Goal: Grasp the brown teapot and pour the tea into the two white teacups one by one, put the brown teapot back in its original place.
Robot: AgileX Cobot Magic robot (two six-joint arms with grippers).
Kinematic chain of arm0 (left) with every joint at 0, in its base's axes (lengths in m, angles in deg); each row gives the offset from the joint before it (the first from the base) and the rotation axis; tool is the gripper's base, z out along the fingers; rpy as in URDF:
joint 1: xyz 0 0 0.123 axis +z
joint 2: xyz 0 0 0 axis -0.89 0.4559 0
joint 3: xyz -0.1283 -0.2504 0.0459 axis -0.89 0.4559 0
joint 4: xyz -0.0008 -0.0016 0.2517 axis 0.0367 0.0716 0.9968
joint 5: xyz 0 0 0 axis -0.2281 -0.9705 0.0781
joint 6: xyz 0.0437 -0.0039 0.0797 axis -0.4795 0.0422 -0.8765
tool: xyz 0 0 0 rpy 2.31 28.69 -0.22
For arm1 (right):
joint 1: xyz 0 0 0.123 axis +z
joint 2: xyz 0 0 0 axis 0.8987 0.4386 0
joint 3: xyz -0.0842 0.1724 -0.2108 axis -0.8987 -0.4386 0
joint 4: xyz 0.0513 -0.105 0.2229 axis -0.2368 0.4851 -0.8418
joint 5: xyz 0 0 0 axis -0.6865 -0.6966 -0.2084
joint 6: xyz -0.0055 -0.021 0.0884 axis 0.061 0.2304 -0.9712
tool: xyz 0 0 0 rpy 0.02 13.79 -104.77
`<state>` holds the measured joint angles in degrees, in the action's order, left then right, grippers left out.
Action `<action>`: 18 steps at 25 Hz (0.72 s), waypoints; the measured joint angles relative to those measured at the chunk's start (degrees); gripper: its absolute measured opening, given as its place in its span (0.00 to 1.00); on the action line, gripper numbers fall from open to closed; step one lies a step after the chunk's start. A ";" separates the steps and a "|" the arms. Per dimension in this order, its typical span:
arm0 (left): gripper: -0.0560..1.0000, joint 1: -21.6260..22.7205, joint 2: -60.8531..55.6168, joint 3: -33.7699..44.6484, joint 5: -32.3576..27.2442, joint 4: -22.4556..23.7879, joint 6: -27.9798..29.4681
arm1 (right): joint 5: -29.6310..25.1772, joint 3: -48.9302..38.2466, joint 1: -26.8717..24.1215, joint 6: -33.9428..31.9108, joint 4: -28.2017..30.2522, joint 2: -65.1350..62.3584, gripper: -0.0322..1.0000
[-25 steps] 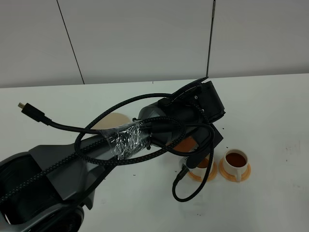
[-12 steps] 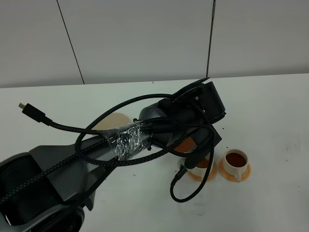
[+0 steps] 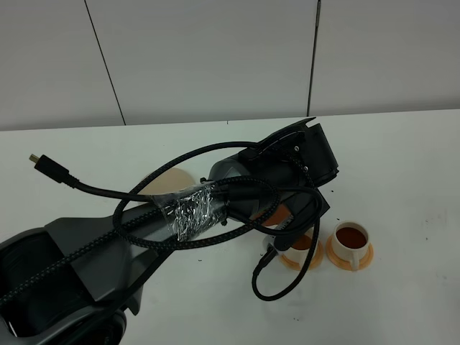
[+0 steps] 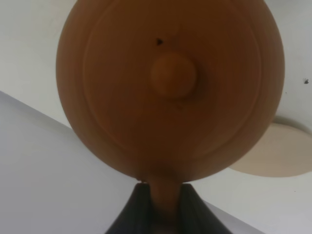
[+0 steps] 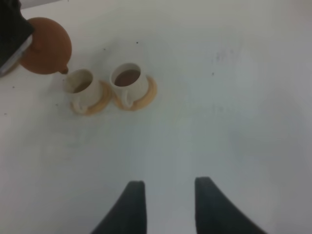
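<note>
My left gripper (image 4: 163, 195) is shut on the loop handle of the brown teapot (image 4: 170, 83), whose knobbed lid fills the left wrist view. In the right wrist view the teapot (image 5: 46, 45) hangs tilted, its spout just above the nearer-to-it white teacup (image 5: 80, 85). The other teacup (image 5: 129, 80) stands beside it and holds brown tea. Both stand on orange saucers. In the high view the left arm hides most of the teapot (image 3: 277, 214) and part of one cup (image 3: 298, 248); the other cup (image 3: 351, 241) shows fully. My right gripper (image 5: 168, 204) is open and empty, well away from the cups.
The cream-beige coaster (image 3: 169, 180) lies on the white table behind the left arm, bare; it also shows in the left wrist view (image 4: 278, 151). Black cables (image 3: 273, 284) loop off the left arm close to the cups. A grey wall rises at the table's far edge.
The left arm's wrist has shifted slightly to the right with the teapot, and the cable loop has swung a little. The cups have not moved.
</note>
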<state>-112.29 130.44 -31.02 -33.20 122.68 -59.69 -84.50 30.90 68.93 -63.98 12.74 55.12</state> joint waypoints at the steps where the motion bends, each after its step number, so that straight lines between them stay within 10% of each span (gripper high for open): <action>1: 0.21 0.00 0.00 0.00 0.00 0.00 0.00 | 0.00 0.00 0.00 0.00 0.00 0.00 0.27; 18: 0.21 -0.42 0.00 0.00 0.98 0.25 -0.01 | 0.00 0.00 0.00 0.00 0.00 0.00 0.27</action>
<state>-112.71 130.44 -31.02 -32.22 122.93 -59.70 -84.50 30.90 68.93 -63.98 12.74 55.12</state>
